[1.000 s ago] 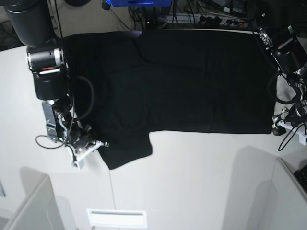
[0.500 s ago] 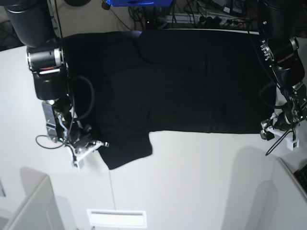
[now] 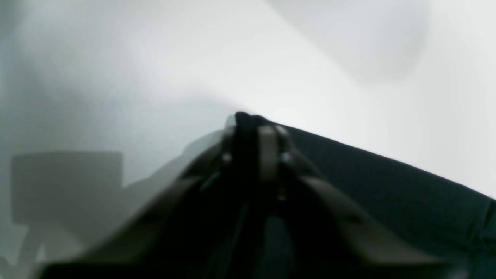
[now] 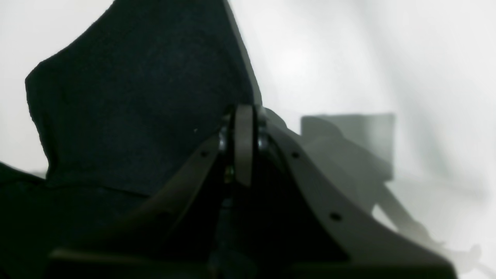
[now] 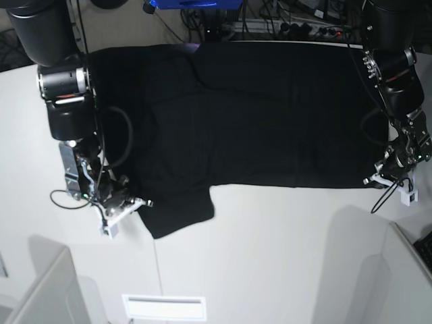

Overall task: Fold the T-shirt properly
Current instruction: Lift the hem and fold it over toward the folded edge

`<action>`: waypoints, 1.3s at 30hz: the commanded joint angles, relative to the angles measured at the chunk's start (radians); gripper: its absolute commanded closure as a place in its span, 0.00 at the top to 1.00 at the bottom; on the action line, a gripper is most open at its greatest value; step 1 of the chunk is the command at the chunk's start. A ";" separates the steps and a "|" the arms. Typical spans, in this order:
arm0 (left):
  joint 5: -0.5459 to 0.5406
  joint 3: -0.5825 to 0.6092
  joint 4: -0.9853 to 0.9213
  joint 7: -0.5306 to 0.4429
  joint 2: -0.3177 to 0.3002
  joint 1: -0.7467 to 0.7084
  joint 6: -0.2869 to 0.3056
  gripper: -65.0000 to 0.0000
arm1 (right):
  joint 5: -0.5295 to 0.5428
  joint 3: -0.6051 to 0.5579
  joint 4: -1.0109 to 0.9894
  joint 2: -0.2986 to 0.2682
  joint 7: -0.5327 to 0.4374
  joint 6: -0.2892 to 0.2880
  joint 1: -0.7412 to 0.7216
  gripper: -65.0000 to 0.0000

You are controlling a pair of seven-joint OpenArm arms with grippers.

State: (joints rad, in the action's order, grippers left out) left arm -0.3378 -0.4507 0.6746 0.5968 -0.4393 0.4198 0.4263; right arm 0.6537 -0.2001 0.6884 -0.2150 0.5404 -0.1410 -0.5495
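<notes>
The black T-shirt (image 5: 270, 115) lies spread flat on the white table (image 5: 283, 256), plain side up, with the collar end towards the left of the base view. One sleeve (image 5: 179, 212) sticks out towards the front. My left gripper (image 5: 375, 181) is at the shirt's front right hem corner. In the left wrist view this gripper (image 3: 250, 131) is still closing at the black cloth's edge. My right gripper (image 5: 143, 202) is at the sleeve's left edge. In the right wrist view it (image 4: 243, 116) is shut at the sleeve (image 4: 135, 97) border. The print and tag are hidden.
Grey panels stand at the front left (image 5: 40, 290) and front right (image 5: 405, 283). A white slotted plate (image 5: 164, 307) lies at the front edge. Cables (image 5: 297, 27) and a blue object (image 5: 196, 3) are behind the table. The shirt's far edge reaches the back of the table.
My left arm has swung in from beyond the shirt's right edge, and its gripper now sits on the hem corner. The right arm and the shirt have not moved.
</notes>
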 commanded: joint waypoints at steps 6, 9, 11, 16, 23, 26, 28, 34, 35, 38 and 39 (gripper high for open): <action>0.015 0.002 0.010 0.039 -0.002 0.009 0.004 0.00 | -0.007 0.003 0.007 -0.010 0.010 -0.001 -0.020 0.00; 0.007 -0.004 0.023 0.039 -0.003 0.014 0.007 0.00 | -0.007 0.003 0.009 -0.011 -0.016 -0.001 -0.020 0.00; 0.006 -0.007 0.083 0.041 -0.003 0.003 0.007 0.00 | -0.007 0.003 0.009 -0.019 -0.024 -0.001 -0.020 0.00; 0.004 -0.009 0.256 0.048 0.001 -0.060 0.007 0.00 | -0.007 0.003 0.057 -0.031 -0.027 -0.001 -0.019 0.00; 0.004 -0.010 0.297 0.050 0.001 -0.069 0.007 0.00 | -0.004 0.004 0.271 -0.059 -0.023 0.002 0.058 0.00; 0.004 -0.010 0.340 0.104 0.001 -0.069 0.007 0.00 | -0.004 0.008 0.310 -0.060 -0.004 0.004 0.070 0.00; 0.004 -0.010 0.377 0.130 0.003 -0.088 0.007 0.00 | -0.004 0.040 0.330 -0.060 0.024 0.004 0.075 0.00; 0.001 -0.012 0.488 0.133 0.006 -0.158 0.007 0.00 | -0.005 0.138 0.414 -0.060 0.070 0.004 0.108 0.00; 0.001 -0.012 0.505 0.133 0.006 -0.170 0.007 0.00 | -0.007 0.147 0.426 -0.060 0.083 0.004 0.115 0.00; -0.053 -0.012 0.564 0.133 0.006 -0.217 0.007 0.00 | -0.007 0.172 0.454 -0.060 0.113 0.004 0.121 0.00; -0.080 -0.016 0.581 0.134 0.004 -0.233 0.006 0.00 | -0.007 0.172 0.460 -0.060 0.119 0.004 0.127 0.00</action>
State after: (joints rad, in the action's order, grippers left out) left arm -0.4179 -0.4603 1.2423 0.7471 -0.4133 0.1719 0.4267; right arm 0.6384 -0.0360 1.1297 -0.2630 0.6819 -0.1326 -0.3950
